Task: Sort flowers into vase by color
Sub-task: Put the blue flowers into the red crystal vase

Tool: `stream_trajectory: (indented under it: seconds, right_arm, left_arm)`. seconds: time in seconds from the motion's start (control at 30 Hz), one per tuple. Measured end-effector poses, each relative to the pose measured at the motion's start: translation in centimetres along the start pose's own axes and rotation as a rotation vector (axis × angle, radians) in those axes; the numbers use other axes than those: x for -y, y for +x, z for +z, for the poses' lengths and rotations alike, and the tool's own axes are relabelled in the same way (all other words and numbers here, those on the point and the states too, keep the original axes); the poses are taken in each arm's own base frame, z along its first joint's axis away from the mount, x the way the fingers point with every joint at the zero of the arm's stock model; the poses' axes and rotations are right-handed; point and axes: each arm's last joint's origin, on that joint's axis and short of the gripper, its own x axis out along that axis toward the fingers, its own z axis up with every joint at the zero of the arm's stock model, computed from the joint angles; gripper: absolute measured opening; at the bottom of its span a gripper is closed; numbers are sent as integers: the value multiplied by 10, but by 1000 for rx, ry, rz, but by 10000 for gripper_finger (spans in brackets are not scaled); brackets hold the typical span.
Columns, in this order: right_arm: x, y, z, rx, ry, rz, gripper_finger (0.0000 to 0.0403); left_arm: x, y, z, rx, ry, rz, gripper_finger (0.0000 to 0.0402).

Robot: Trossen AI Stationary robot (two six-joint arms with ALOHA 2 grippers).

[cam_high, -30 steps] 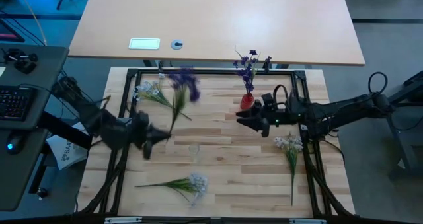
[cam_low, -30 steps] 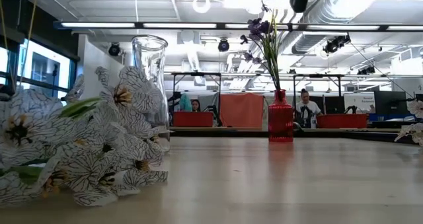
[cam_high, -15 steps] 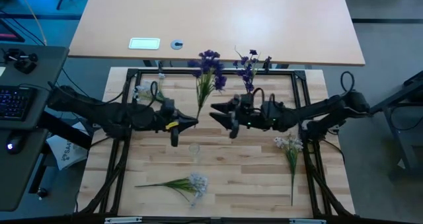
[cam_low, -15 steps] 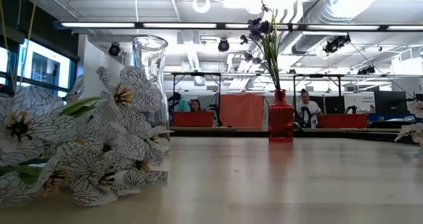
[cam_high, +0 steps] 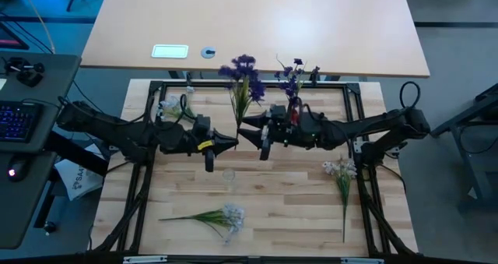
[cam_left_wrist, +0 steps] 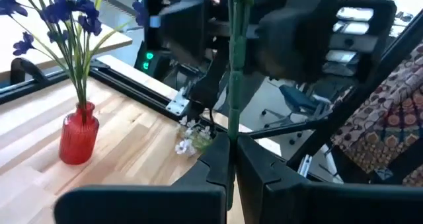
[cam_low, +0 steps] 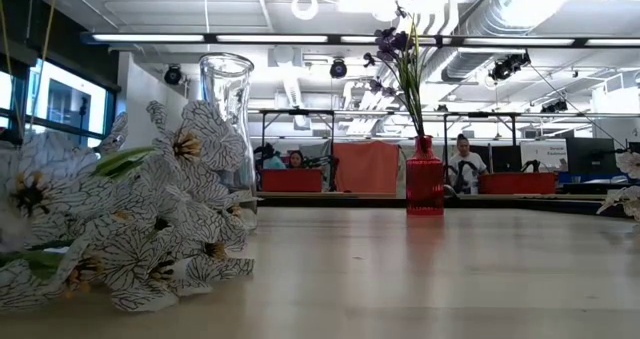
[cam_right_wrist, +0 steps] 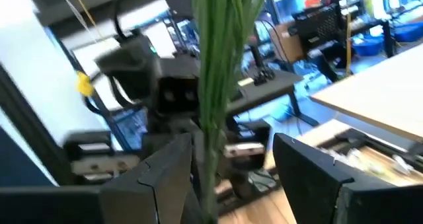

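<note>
since a second ago both arms met mid-table — left gripper (cam_high: 232,142) clamps the purple-blossomed green-stemmed sprig (cam_high: 243,77); right gripper (cam_high: 247,133), fingers spread, flanks the stem.

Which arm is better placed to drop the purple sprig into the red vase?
Right, likely: the red vase stands beside the right arm, and the right tool is open around the sprig. The left tool grips the sprig but sits farther off.

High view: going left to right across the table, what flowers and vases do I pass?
White sprig at the back-left corner → white sprig lying near the front → purple sprig held up between both hands → red vase with purple flowers → white sprig at the right edge.
</note>
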Motion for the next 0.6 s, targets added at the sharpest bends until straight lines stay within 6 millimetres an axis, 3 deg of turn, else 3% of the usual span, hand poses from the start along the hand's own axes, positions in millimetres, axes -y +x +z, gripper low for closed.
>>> stream_trajectory:
  seconds: [0.3, 0.4, 0.53, 0.6]
  right_arm:
    - [-1, 0, 3, 21, 8, 26, 184]
    - [-2, 0, 4, 34, 6, 31, 141]
    - [-2, 0, 2, 11, 2, 52, 38]
    - [-3, 0, 2, 1, 0, 73, 16]
  left_arm:
    - [0, 11, -7, 1, 9, 14, 0]
    - [0, 17, -12, -15, 17, 23, 0]
    - [0, 18, -13, -17, 54, 24, 5]
    - [0, 15, -11, -14, 73, 26, 14]
